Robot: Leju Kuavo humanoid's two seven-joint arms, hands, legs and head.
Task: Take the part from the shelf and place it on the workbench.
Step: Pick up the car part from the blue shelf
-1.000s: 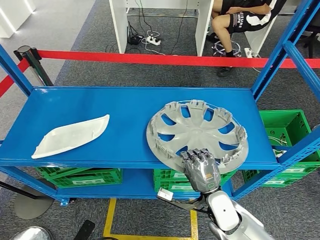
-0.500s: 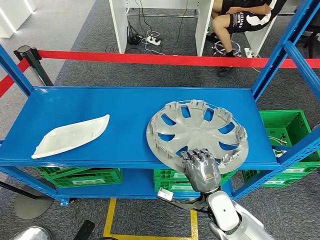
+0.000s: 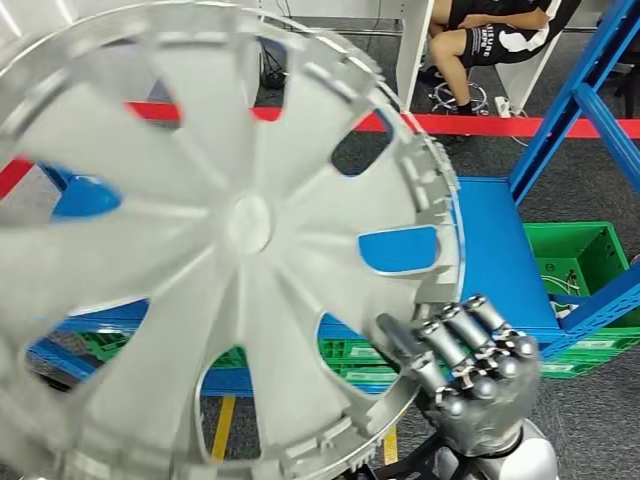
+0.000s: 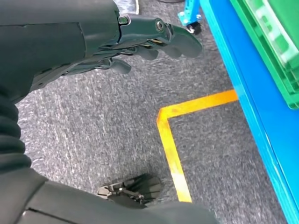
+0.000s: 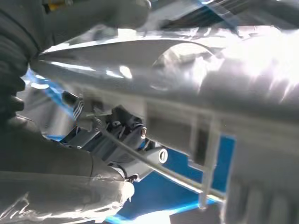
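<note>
The grey hubcap (image 3: 226, 250) is lifted off the blue shelf (image 3: 490, 240) and tilted up close to the head camera, covering most of that view. My right hand (image 3: 475, 385) grips its lower right rim, fingers wrapped over the edge. In the right wrist view the hubcap's rim (image 5: 183, 93) runs across the picture with my right hand (image 5: 105, 140) clamped on it, thumb above and fingers below. My left hand (image 4: 141, 37) hangs beside my body over the carpet, fingers loosely extended with nothing in them.
Green crates (image 3: 577, 265) sit on the lower shelf level at the right. A red barrier tape (image 3: 483, 125) runs behind the shelf, with a seated person (image 3: 490, 40) beyond it. A blue upright (image 3: 581, 90) stands at the right. Yellow floor tape (image 4: 173, 140) marks the carpet.
The hubcap lay flat on the shelf with my right hand at its near rim; now it is raised and tilted toward the camera, held by that hand.
</note>
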